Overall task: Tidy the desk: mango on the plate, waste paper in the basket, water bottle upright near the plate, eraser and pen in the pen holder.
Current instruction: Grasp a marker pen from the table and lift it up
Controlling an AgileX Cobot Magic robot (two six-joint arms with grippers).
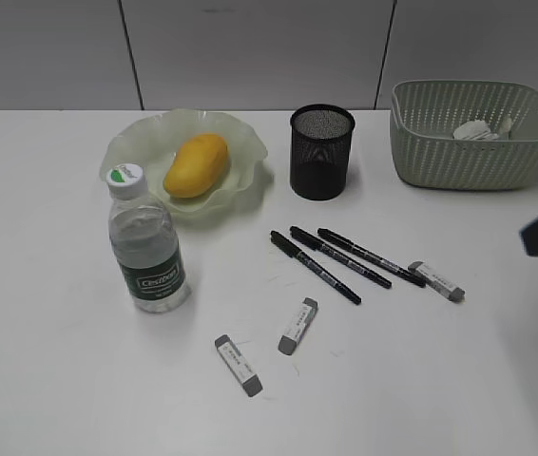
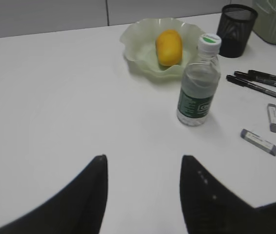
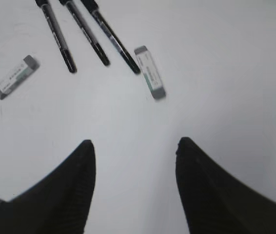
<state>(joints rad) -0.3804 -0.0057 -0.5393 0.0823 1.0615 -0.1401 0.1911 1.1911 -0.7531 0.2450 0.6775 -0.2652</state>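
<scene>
From my seat the water bottle label reads "Cestbon", I count three pens and three erasers, both grippers spread apart, empty.

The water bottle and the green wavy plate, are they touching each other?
No. In the exterior view the water bottle overlaps the plate's rim, hiding any gap. In the left wrist view its base looks nearer the camera than the plate, and a clear strip of desk shows between them.

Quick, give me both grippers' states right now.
Left gripper: open, holding nothing, above bare desk.
Right gripper: open, holding nothing, above the desk short of the pens and an eraser.
</scene>
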